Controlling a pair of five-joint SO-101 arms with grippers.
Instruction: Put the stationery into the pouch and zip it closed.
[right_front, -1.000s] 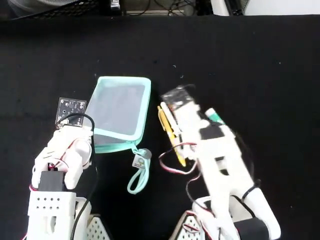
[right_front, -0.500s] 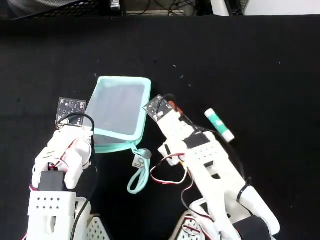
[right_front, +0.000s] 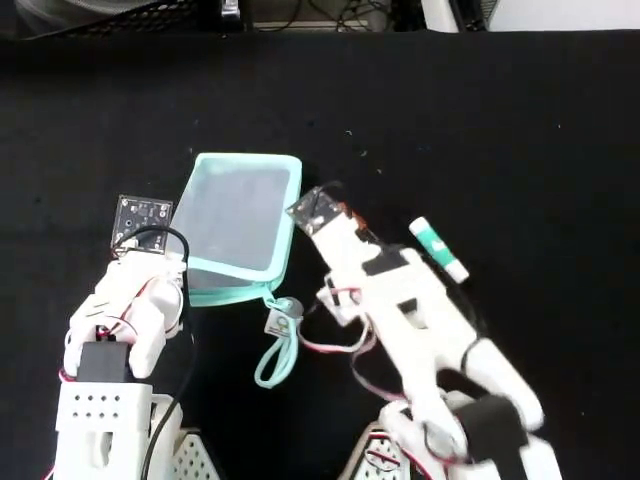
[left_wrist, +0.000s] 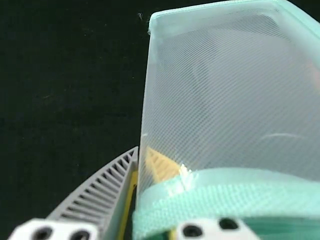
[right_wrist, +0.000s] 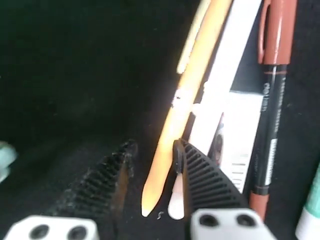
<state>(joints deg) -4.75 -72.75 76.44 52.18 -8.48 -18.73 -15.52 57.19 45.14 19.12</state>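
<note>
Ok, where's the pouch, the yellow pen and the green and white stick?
pouch (right_front: 240, 210), high view, middle of its mesh side.
yellow pen (right_wrist: 192, 82), right wrist view, middle of its barrel.
green and white stick (right_front: 438, 250), high view, middle of its body.

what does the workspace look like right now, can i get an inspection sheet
surface: black table
job's things: mint pouch, strap trailing; yellow pen, white pen and brown pen side by side; glue stick beside them
clutter: nothing seen
grippers: left gripper shut on pouch edge; right gripper open over yellow pen
cables: red and white wires loose at right arm
surroundings: mesh and cords behind table
</note>
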